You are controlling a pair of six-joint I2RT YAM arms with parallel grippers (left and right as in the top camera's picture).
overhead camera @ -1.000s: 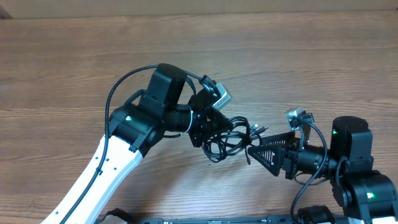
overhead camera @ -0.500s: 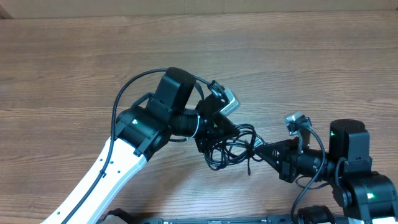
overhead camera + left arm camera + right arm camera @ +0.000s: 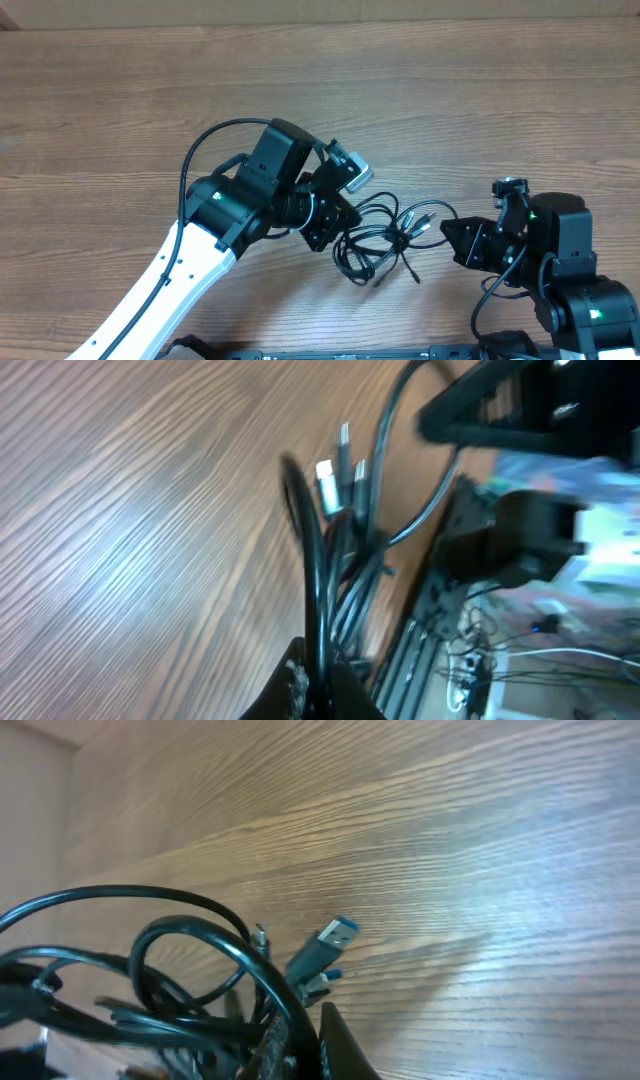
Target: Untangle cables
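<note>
The cables (image 3: 378, 242) form one loose knot of thin black loops held above the wooden table, between the two arms. My left gripper (image 3: 334, 220) is at the knot's left side. In the left wrist view it (image 3: 318, 685) is shut on a black strand of the cables (image 3: 340, 550), and silver plug ends (image 3: 328, 478) stick out beyond. My right gripper (image 3: 453, 232) is to the knot's right, with a strand running to it. In the right wrist view it (image 3: 300, 1045) is shut on a black loop of the cables (image 3: 190, 970), next to a blue-tipped plug (image 3: 335, 935).
The table's far edge (image 3: 320, 25) runs along the top of the overhead view. A dark rail (image 3: 330, 352) lies along the near edge between the arm bases. The thick wire on the left arm (image 3: 205, 140) arches above its wrist.
The right gripper has shut on a strand and drawn back to the right. The knot has stretched out and loosened between the two grippers. The left gripper shifted slightly down-left.
</note>
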